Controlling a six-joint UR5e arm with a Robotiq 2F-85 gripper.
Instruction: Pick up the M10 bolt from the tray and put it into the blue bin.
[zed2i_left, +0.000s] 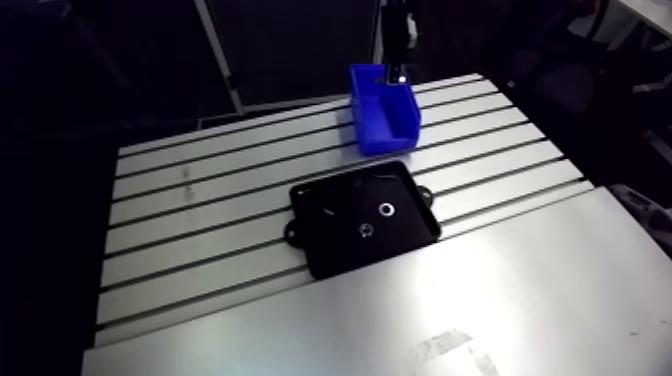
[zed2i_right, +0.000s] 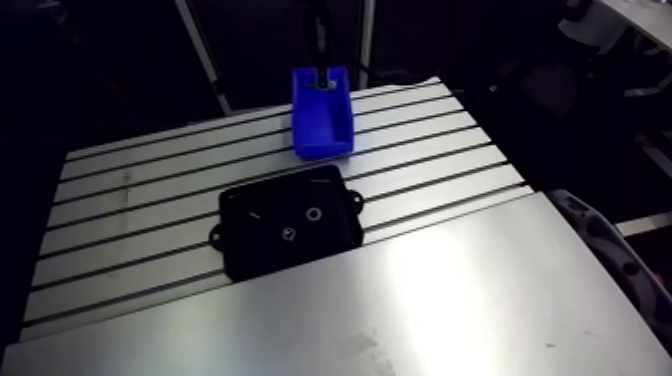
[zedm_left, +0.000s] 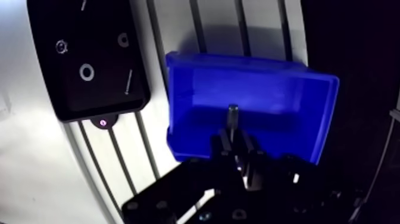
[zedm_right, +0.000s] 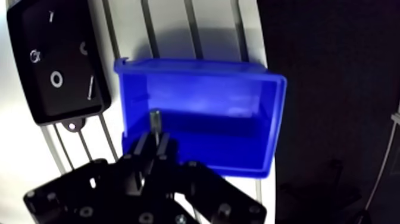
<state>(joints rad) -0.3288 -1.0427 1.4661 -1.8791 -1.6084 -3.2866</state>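
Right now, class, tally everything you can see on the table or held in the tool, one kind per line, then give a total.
blue bin: 1
black tray: 1
bolt held in the tool: 1
ring-shaped parts lying in the tray, nuts or washers: 3
thin pins or screws lying in the tray: 2
Total: 8

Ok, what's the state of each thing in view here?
claw: shut on the M10 bolt, over the blue bin.
M10 bolt: gripped, not yet released.
blue bin: upright, nothing seen lying inside.
tray: flat on the table beside the bin, holding small parts.
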